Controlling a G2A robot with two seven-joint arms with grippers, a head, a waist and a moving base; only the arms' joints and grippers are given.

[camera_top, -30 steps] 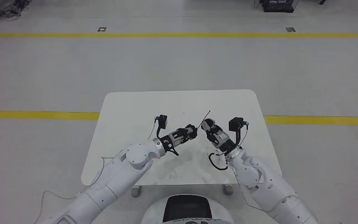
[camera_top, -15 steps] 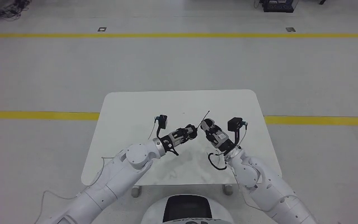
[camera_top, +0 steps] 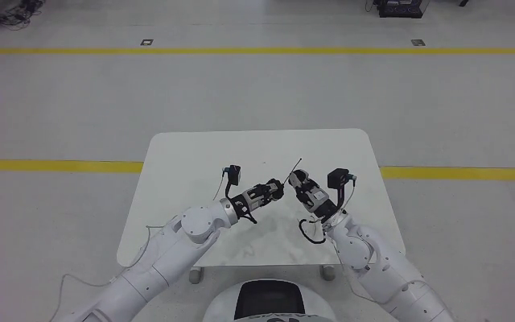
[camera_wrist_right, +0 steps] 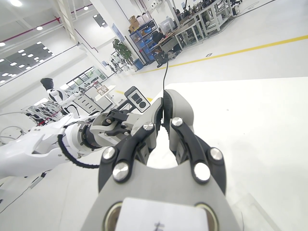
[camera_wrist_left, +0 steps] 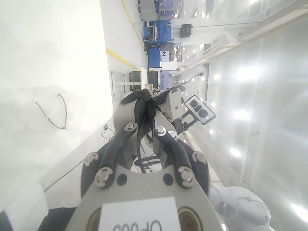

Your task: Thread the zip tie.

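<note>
The thin black zip tie (camera_wrist_right: 165, 73) looks like smooth, slightly glossy plastic, fine as wire. The right gripper (camera_wrist_right: 164, 102) has a matt grey metal base plate and satin black link bars joined by bright polished metal pins. Its finger shells are smooth pale grey plastic, with black ribbed rubbery pads (camera_wrist_right: 169, 106). The left gripper (camera_wrist_left: 145, 103) shows the same matt grey plate, black bars and shiny pins. The white round-cornered table (camera_top: 201, 161) has a smooth matt top. The pale floor (camera_top: 257, 88) is smooth with a faint sheen.
</note>
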